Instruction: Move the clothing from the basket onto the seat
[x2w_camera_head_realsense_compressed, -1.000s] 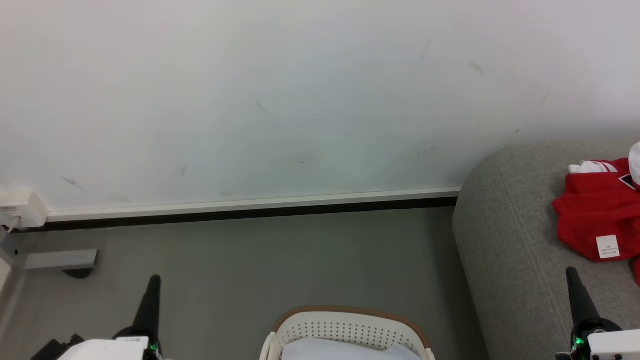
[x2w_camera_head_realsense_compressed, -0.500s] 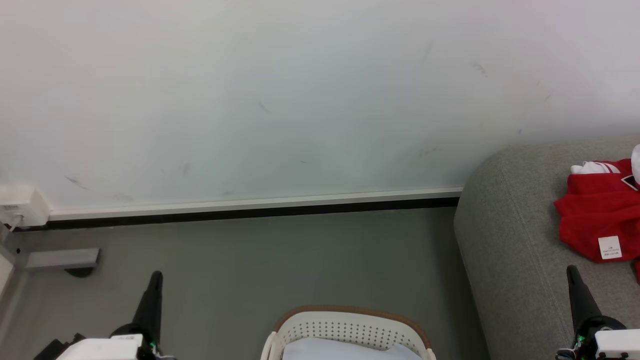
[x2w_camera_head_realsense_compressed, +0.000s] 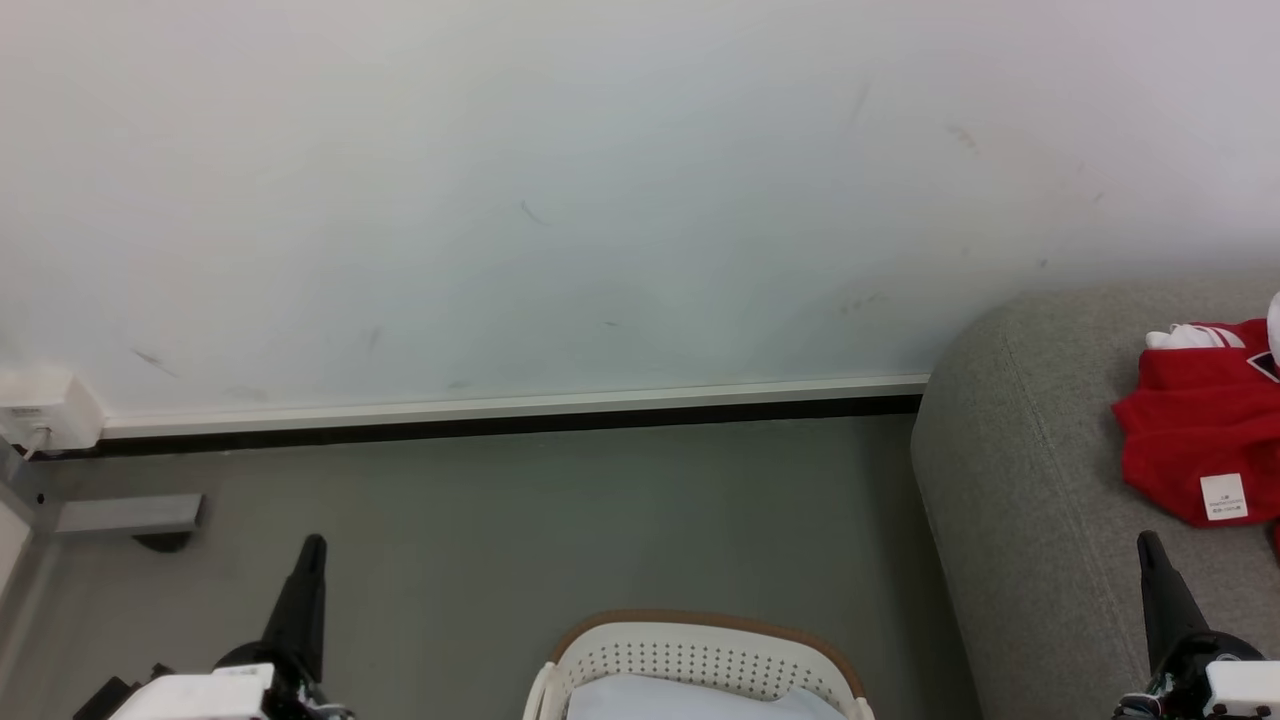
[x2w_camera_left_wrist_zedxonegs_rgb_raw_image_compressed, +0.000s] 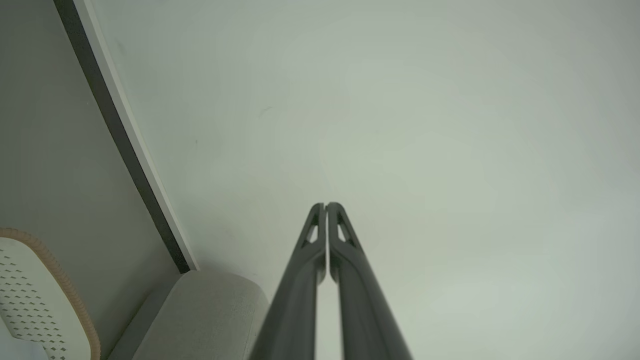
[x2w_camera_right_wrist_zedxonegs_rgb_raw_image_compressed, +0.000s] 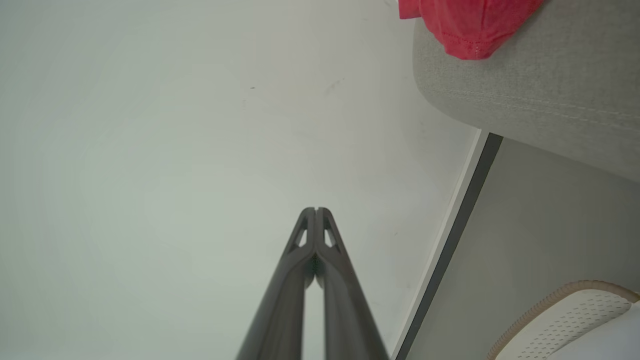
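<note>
- Left gripper (x2w_camera_head_realsense_compressed: 312, 548): fingers pressed together, holding nothing, above the floor (x2w_camera_head_realsense_compressed: 600, 520).
- Basket (x2w_camera_head_realsense_compressed: 700, 650): on the floor, cut off by the picture's bottom edge; its pale contents are hard to make out.
- Clothing (x2w_camera_head_realsense_compressed: 1190, 440): on the seat (x2w_camera_head_realsense_compressed: 1010, 480) near its left end, cropped at the right.
- Right gripper (x2w_camera_head_realsense_compressed: 1148, 545): pressed together, holding nothing.
- Since earlier the whole view has slid slightly; everything lies as before.

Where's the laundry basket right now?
The laundry basket stands at the bottom centre of the head view, on the grey floor, left of the grey sofa's rounded corner and not touching it.
</note>
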